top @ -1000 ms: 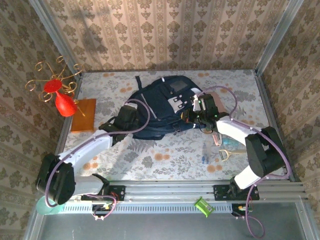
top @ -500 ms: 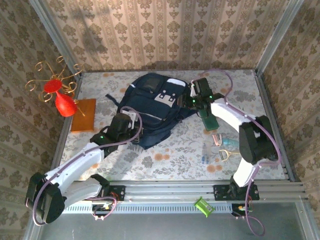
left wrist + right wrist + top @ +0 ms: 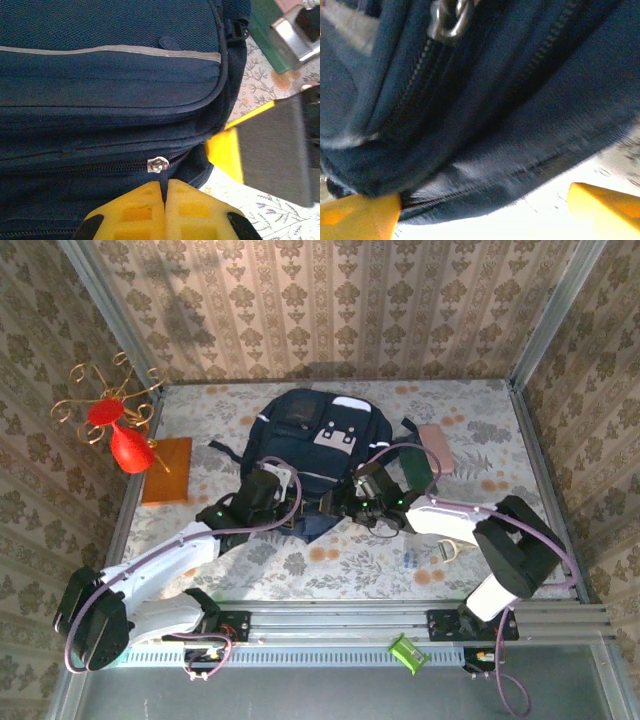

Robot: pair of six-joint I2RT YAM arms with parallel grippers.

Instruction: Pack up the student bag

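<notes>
The student bag (image 3: 318, 445), dark navy with white-grey patches and a pale stripe (image 3: 110, 49), lies in the middle of the table. My left gripper (image 3: 288, 498) is at its near edge, its yellow fingers (image 3: 145, 210) shut on the black pull cord (image 3: 164, 186) of a silver zip slider (image 3: 158, 164). My right gripper (image 3: 352, 498) is just to the right at the same edge. It is open, its yellow fingertips (image 3: 360, 217) wide apart with the bag's bottom seam (image 3: 485, 175) between them. One of its fingers (image 3: 225, 152) shows in the left wrist view.
A green book (image 3: 420, 468) and a pink flat item (image 3: 436, 440) lie right of the bag. Small items (image 3: 445, 548) sit at the near right. A red vase (image 3: 127, 445) and an orange board (image 3: 166, 470) stand at the left edge.
My right gripper has opened and swung from the bag's back right down to its near edge. The bag has turned and shifted back. The left gripper stayed shut and moved slightly right.
</notes>
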